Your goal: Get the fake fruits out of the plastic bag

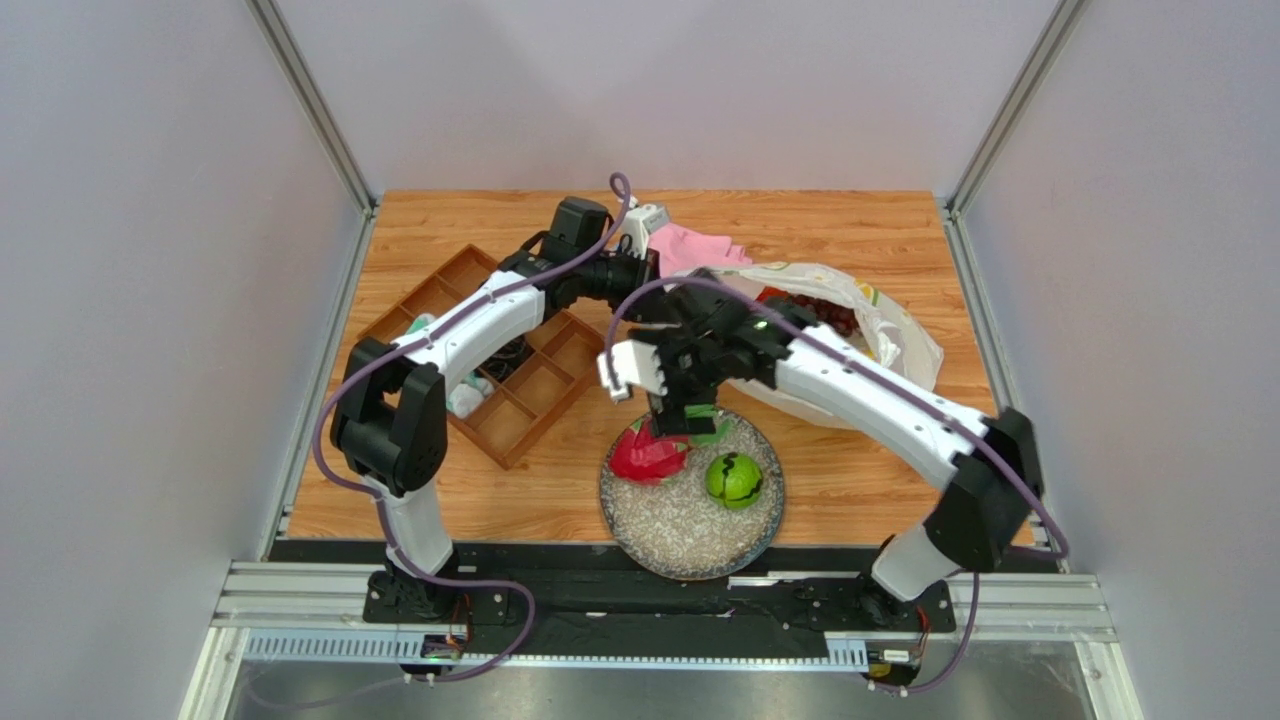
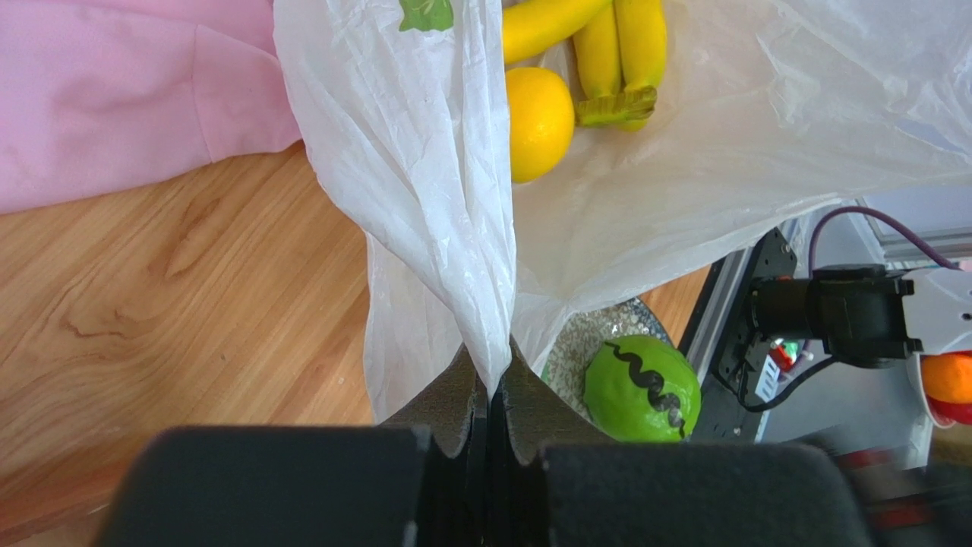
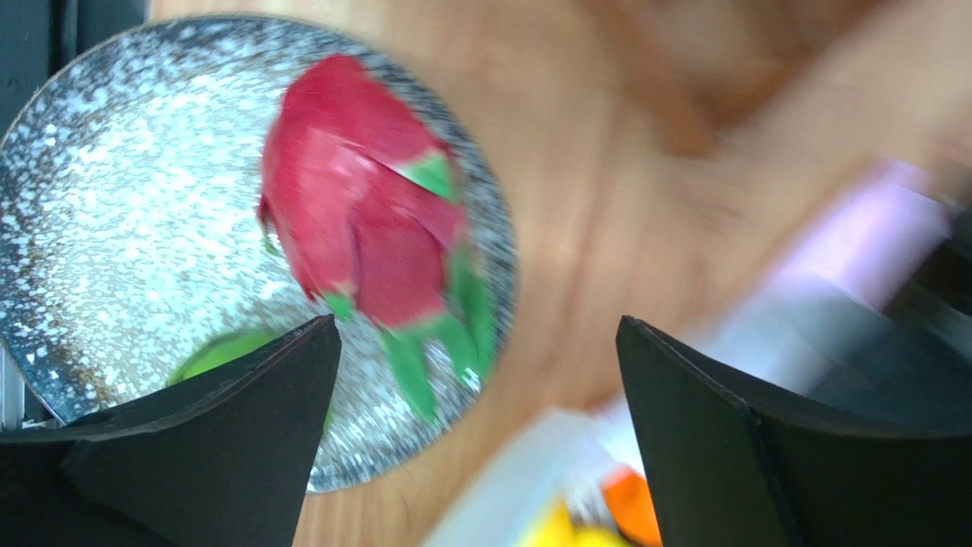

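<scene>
Left wrist: left tool [image 2: 491,393] pinches the plastic bag [image 2: 422,171] — right tool [image 3: 477,333] gapes, empty.

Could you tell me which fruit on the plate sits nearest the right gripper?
The red dragon fruit, right beside it; the green fruit lies farther off.

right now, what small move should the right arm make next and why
Probably swing the open right gripper over to the thin translucent white plastic bag: the red-pink dragon fruit already lies free on the speckled grey plate, the left gripper holds the bag pinched, and yellow bananas and a round yellow fruit wait inside.
</scene>
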`<state>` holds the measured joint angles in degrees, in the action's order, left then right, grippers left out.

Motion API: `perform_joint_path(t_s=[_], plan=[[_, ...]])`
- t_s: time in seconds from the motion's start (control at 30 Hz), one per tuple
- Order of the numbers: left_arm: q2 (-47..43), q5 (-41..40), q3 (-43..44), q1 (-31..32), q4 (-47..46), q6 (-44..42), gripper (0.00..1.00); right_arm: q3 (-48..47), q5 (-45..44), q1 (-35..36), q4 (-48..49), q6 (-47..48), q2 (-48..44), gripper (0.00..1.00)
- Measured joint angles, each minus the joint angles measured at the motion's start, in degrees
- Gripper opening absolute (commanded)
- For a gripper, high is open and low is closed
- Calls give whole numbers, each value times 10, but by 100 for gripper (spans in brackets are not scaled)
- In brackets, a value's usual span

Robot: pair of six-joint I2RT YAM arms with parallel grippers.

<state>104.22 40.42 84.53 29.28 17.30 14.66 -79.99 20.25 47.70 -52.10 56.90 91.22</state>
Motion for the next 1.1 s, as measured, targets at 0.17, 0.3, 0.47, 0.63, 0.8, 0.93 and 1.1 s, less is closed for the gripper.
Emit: perform_joint_path(t_s=[0.17,0.3,0.47,0.63,0.8,0.93,1.1], plan=[[-5,0,-10,0,-5,5,0,-68,-8,-98,-29,-36,-118,73],[-14,3,-27,0,-11,19,0,-82,-20,-199,-33,-45,-149,58],[-24,2,-29,0,-10,16,0,-23,-58,-282,-25,-25,-83,49],[-45,-6,-28,7,20,-18,0,198,-101,-347,-53,-23,-163,54],[-71,-19,-28,39,50,-77,0,360,-126,-346,-86,-20,-396,68],[-76,-28,-23,72,67,-117,0,346,-130,-346,-54,-35,-380,68],[-68,-29,-23,84,71,-135,0,244,-110,-351,5,-50,-212,74]])
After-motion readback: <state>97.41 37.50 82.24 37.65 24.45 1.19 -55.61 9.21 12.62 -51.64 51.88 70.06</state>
